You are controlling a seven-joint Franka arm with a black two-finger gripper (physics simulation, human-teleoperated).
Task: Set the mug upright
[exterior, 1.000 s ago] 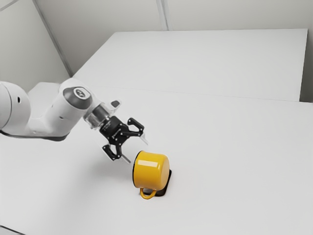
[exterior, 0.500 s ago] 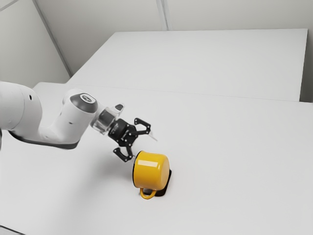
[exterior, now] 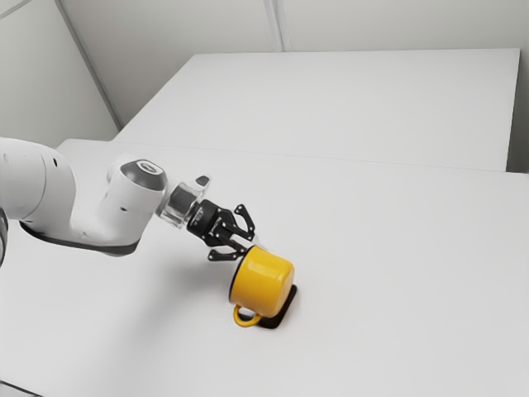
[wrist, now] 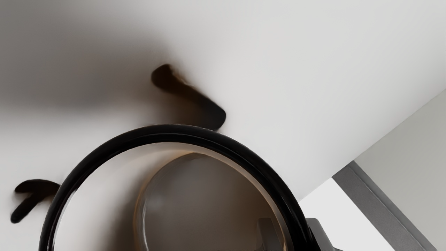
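Mug (exterior: 263, 283) lies on its side, its rim (wrist: 174, 129) pinched in the claw (exterior: 251, 246).

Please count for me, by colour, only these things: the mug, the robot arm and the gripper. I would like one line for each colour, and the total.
Yellow: 1, the mug
White: 1, the robot arm
Black: 1, the gripper
Total: 3

Mug (exterior: 264, 285) on its side on table (exterior: 397, 265), mouth toward exterior view's left, handle (exterior: 239, 320) on near side. Gripper (exterior: 253, 246) at rim, one finger inside mug, one outside. Wall (exterior: 397, 25) beyond table's far edge.
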